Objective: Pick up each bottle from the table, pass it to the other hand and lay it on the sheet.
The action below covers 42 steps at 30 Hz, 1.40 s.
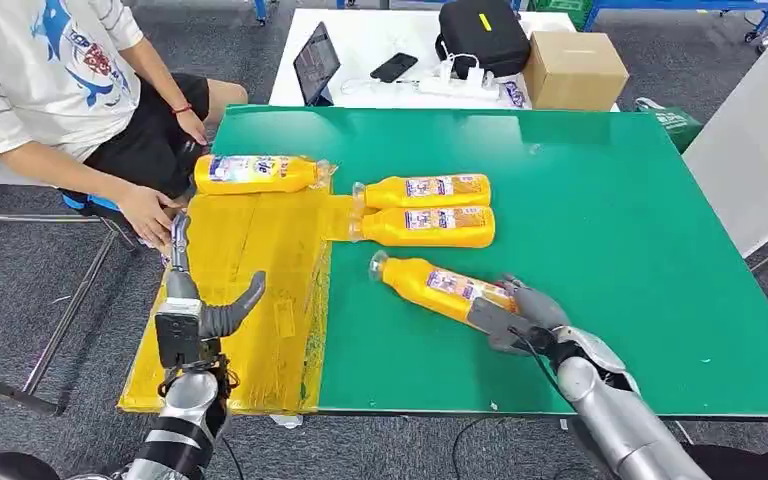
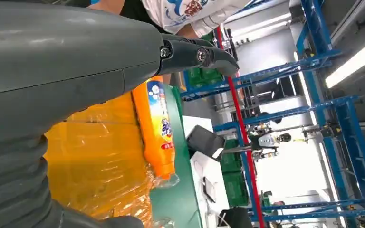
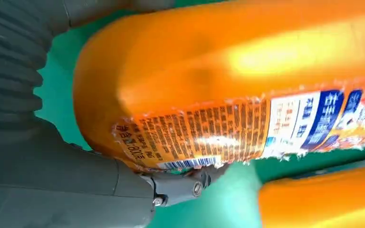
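Several orange bottles with blue-and-white labels lie on their sides. The nearest bottle (image 1: 435, 285) rests on the green table (image 1: 610, 230), and my right hand (image 1: 520, 315) grips its base end. The right wrist view shows this bottle (image 3: 228, 85) up close, my index finger at the edge of its label. Two more bottles (image 1: 430, 189) (image 1: 430, 225) lie side by side further back, behind the held one. Another bottle (image 1: 255, 173) (image 2: 158, 128) lies at the far end of the yellow sheet (image 1: 250, 300). My left hand (image 1: 195, 300) hovers over the sheet, fingers (image 2: 195, 52) apart, holding nothing.
A seated person at the left rests a hand (image 1: 150, 215) by the sheet's far left corner. Behind the green table stands a white table with a tablet (image 1: 315, 62), a black bag (image 1: 482, 35) and a cardboard box (image 1: 573, 70).
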Motion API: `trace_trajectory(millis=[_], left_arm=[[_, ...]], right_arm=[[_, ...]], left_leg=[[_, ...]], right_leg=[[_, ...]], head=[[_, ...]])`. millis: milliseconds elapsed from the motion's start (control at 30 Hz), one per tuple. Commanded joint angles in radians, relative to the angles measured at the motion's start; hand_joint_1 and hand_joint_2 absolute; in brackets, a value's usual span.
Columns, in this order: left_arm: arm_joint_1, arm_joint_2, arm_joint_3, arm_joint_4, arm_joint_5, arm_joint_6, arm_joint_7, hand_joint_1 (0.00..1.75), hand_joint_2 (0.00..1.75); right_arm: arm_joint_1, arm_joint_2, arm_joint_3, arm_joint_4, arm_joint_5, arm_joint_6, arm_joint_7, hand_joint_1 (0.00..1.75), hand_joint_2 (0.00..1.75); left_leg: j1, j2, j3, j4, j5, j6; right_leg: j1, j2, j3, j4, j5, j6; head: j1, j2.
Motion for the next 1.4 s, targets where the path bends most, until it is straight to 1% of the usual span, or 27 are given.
trace_trajectory(millis=[33,67,100,167,200,267,333,367,400,433,467,500,533,567,600,667,700,733,800,900,933,1000,1067,1167,1267,1333,1400], left_arm=[[-0.025,-0.001,-0.007,0.059,0.0,-0.006,0.004,0.0,1.75],[-0.026,-0.002,-0.007,0.061,-0.001,-0.011,0.004,0.0,1.75],[-0.03,-0.004,-0.009,0.065,-0.001,-0.019,0.004,0.0,1.75],[-0.031,-0.005,-0.01,0.068,-0.002,-0.019,0.004,0.0,1.75],[-0.031,-0.005,-0.01,0.068,-0.002,-0.019,0.004,0.0,1.75],[-0.031,-0.01,-0.011,0.074,-0.004,-0.02,0.004,0.0,1.75],[-0.027,-0.012,-0.011,0.071,-0.004,-0.021,0.004,0.0,1.75],[-0.022,-0.013,-0.01,0.069,-0.007,-0.021,0.004,0.0,1.75],[-0.014,-0.016,-0.006,0.061,-0.003,-0.026,0.004,0.0,1.75],[-0.006,-0.02,0.0,0.053,0.001,-0.029,0.004,0.0,1.75],[0.001,-0.023,0.006,0.049,0.007,-0.039,0.004,0.0,1.75],[0.008,-0.03,0.015,0.045,0.018,-0.055,0.004,0.0,1.75],[0.02,-0.036,0.021,0.036,0.02,-0.064,0.004,0.0,1.75],[0.025,-0.042,0.027,0.037,0.029,-0.076,0.004,0.0,1.75],[0.033,-0.049,0.035,0.032,0.041,-0.088,0.004,0.0,1.75],[0.047,-0.058,0.043,0.01,0.056,-0.092,0.004,0.0,1.75],[0.051,-0.06,0.046,-0.001,0.062,-0.091,0.004,0.0,1.75],[0.062,-0.063,0.056,-0.031,0.08,-0.08,0.004,0.0,1.75],[0.071,-0.061,0.067,-0.059,0.093,-0.067,0.004,0.0,1.75],[0.078,-0.059,0.087,-0.084,0.103,-0.051,0.004,0.0,1.75],[0.076,-0.065,0.102,-0.08,0.122,-0.06,0.004,0.0,1.75],[0.08,-0.063,0.108,-0.078,0.17,-0.126,0.029,0.0,1.75],[0.091,-0.059,0.093,-0.081,0.234,-0.237,0.086,0.0,1.75],[0.095,-0.066,0.089,-0.081,0.231,-0.234,0.086,0.0,1.75],[0.095,-0.066,0.089,-0.081,0.231,-0.234,0.086,0.0,1.75],[0.095,-0.066,0.089,-0.081,0.231,-0.234,0.086,0.0,1.75],[0.095,-0.066,0.089,-0.081,0.231,-0.234,0.086,0.0,1.75]], right_arm=[[0.053,0.059,0.014,0.038,-0.005,-0.045,-0.055,1.71,1.75],[0.061,0.059,0.021,0.024,0.008,-0.059,-0.089,1.57,1.75],[0.068,0.063,0.009,0.02,-0.014,-0.051,-0.112,1.55,1.75],[0.07,0.064,0.006,0.02,-0.015,-0.051,-0.113,1.55,1.75],[0.07,0.064,0.006,0.02,-0.015,-0.051,-0.113,1.61,1.75],[0.086,0.082,-0.011,0.01,-0.003,-0.082,-0.134,1.61,1.75],[0.103,0.104,-0.032,-0.012,0.016,-0.125,-0.152,1.66,1.75],[0.121,0.126,-0.059,-0.041,0.017,-0.166,-0.174,1.66,1.75],[0.143,0.16,-0.093,-0.087,0.014,-0.233,-0.207,1.4,1.75],[0.16,0.185,-0.118,-0.129,0.016,-0.267,-0.224,1.66,1.75],[0.174,0.209,-0.137,-0.175,0.036,-0.339,-0.258,1.73,1.75],[0.196,0.243,-0.163,-0.227,0.034,-0.39,-0.284,1.75,1.75],[0.223,0.279,-0.186,-0.302,0.04,-0.464,-0.324,1.73,1.75],[0.243,0.308,-0.202,-0.349,0.028,-0.506,-0.352,1.75,1.75],[0.266,0.341,-0.22,-0.407,0.008,-0.563,-0.388,1.75,1.75],[0.295,0.374,-0.243,-0.465,-0.007,-0.625,-0.415,1.75,1.75],[0.302,0.382,-0.253,-0.476,-0.014,-0.642,-0.42,1.75,1.75],[0.315,0.396,-0.278,-0.485,-0.054,-0.66,-0.436,1.75,1.75],[0.324,0.405,-0.305,-0.479,-0.078,-0.671,-0.444,1.75,1.75],[0.326,0.413,-0.33,-0.457,-0.101,-0.67,-0.457,1.75,1.75],[0.328,0.425,-0.347,-0.456,-0.111,-0.678,-0.47,1.75,1.75],[0.338,0.432,-0.359,-0.463,-0.103,-0.693,-0.483,1.75,1.75],[0.348,0.43,-0.357,-0.46,-0.118,-0.682,-0.516,1.73,1.75],[0.354,0.431,-0.355,-0.457,-0.12,-0.682,-0.523,1.73,1.75],[0.354,0.431,-0.355,-0.457,-0.12,-0.682,-0.523,1.73,1.75],[0.354,0.431,-0.355,-0.457,-0.12,-0.682,-0.523,1.73,1.75],[0.354,0.431,-0.355,-0.457,-0.12,-0.682,-0.523,1.73,1.75]], left_leg=[[0.002,-0.002,0.002,-0.002,0.0,-0.001],[0.001,-0.001,0.002,-0.001,0.0,-0.001],[0.002,-0.002,0.002,-0.002,0.0,-0.001],[0.001,-0.003,0.001,-0.001,0.0,-0.001],[0.001,-0.002,0.001,-0.001,0.0,0.0],[0.002,-0.002,0.001,-0.001,-0.001,-0.001],[0.001,-0.002,0.001,-0.001,0.0,-0.001],[0.002,-0.003,0.001,-0.001,-0.001,-0.001],[0.001,-0.003,0.0,-0.001,0.0,-0.001],[0.001,-0.001,0.0,-0.001,-0.001,-0.001],[0.001,-0.002,0.0,-0.001,-0.001,-0.001],[0.001,0.0,-0.001,-0.001,-0.001,-0.001],[0.001,0.0,-0.003,-0.001,-0.001,-0.001],[0.001,0.001,-0.003,0.0,-0.002,-0.001],[0.0,0.001,-0.006,0.0,-0.001,-0.001],[0.001,0.0,-0.008,0.0,-0.002,-0.001],[0.002,0.0,-0.006,0.001,-0.004,-0.002],[0.001,-0.001,-0.008,0.0,-0.003,-0.002],[0.002,-0.002,-0.007,0.001,-0.003,-0.001],[0.001,-0.002,-0.012,0.0,-0.001,-0.001],[0.001,-0.002,-0.01,0.0,-0.002,-0.001],[0.001,-0.002,-0.012,0.0,-0.002,-0.001],[0.0,-0.002,-0.012,0.0,-0.001,-0.001],[0.0,-0.003,-0.01,-0.001,-0.002,-0.001],[0.0,-0.002,-0.013,0.0,-0.001,-0.001],[0.001,-0.002,-0.009,0.0,-0.003,-0.001],[0.0,-0.002,-0.011,0.0,-0.002,-0.001]], right_leg=[[0.002,-0.003,0.003,-0.003,0.0,-0.001],[0.001,-0.002,0.003,-0.002,0.0,-0.001],[0.002,-0.003,0.004,-0.003,0.0,-0.002],[0.001,-0.003,0.003,-0.002,-0.001,-0.001],[0.0,-0.002,0.002,-0.001,0.0,-0.001],[0.002,-0.004,0.003,-0.002,-0.001,-0.002],[0.001,-0.003,0.002,-0.001,-0.001,-0.001],[0.001,-0.004,0.003,-0.002,-0.001,-0.002],[0.001,-0.004,0.002,-0.002,-0.001,-0.001],[0.001,-0.002,0.001,-0.001,-0.001,-0.001],[0.001,-0.003,0.002,-0.001,-0.001,-0.002],[0.001,-0.001,0.0,-0.001,-0.001,-0.001],[0.0,-0.001,-0.001,0.0,-0.001,-0.001],[0.001,0.001,-0.002,0.001,-0.002,-0.002],[0.0,0.001,-0.005,0.001,-0.001,-0.001],[0.001,0.0,-0.007,0.001,-0.002,-0.001],[0.001,-0.001,-0.005,0.002,-0.004,-0.002],[0.001,-0.002,-0.007,0.002,-0.004,-0.002],[0.001,-0.003,-0.005,0.001,-0.005,-0.002],[0.0,-0.002,-0.009,0.0,-0.002,-0.001],[0.0,-0.002,-0.007,0.0,-0.003,-0.001],[0.0,-0.002,-0.009,0.0,-0.003,-0.001],[-0.001,-0.002,-0.01,0.0,-0.002,-0.001],[0.0,-0.003,-0.008,0.0,-0.003,-0.001],[-0.001,-0.002,-0.01,0.0,-0.002,0.0],[0.0,-0.002,-0.006,0.0,-0.004,-0.001],[0.0,-0.002,-0.008,0.0,-0.003,-0.001]], head=[[0.0,0.0],[0.0,0.0],[0.0,0.0],[0.0,0.0],[0.0,0.0],[0.0,0.0],[0.0,0.0],[0.0,0.0],[0.0,0.0],[0.0,0.0],[0.0,0.0],[0.0,0.0],[0.0,0.0],[0.0,0.0],[0.0,0.0],[0.0,0.0],[0.0,0.0],[0.0,0.0],[0.0,0.0],[0.0,0.0],[0.0,0.0],[0.0,0.0],[0.0,0.0],[0.0,0.0],[0.0,0.0],[0.0,0.0],[0.0,0.0]])
